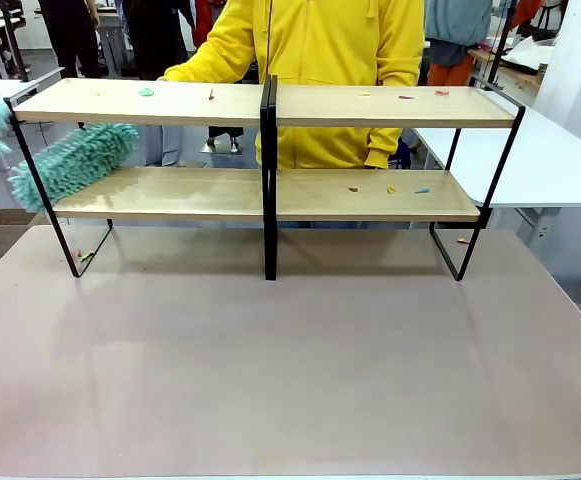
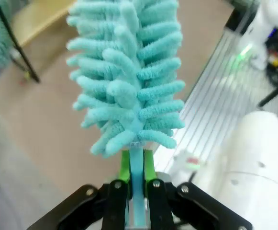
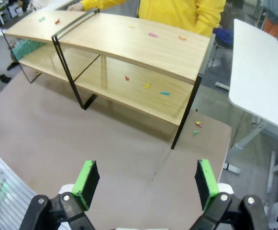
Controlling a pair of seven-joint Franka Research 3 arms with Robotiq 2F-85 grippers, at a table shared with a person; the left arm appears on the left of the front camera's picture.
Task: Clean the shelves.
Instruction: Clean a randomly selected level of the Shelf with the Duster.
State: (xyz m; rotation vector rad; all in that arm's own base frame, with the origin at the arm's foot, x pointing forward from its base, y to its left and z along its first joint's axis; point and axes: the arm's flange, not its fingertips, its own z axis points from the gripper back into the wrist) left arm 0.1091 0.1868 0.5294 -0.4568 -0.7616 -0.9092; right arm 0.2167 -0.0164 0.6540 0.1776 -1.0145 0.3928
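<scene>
**Left pincer grips a duster beside the littered shelves**

The left pincer is clenched on the flat handle of a teal duster, whose fluffy head points toward the shelves' left end. The right pincer hangs released, pads wide apart, above the bare tabletop. The shelves stand at the tabletop's far side. Coloured scraps dot both boards, and a few lie by the right foot. A second duster sits at the lower board's left end, behind a slanted black frame leg. A black centre post splits the boards. A person in yellow stands behind the shelves, one hand on the upper board.
</scene>
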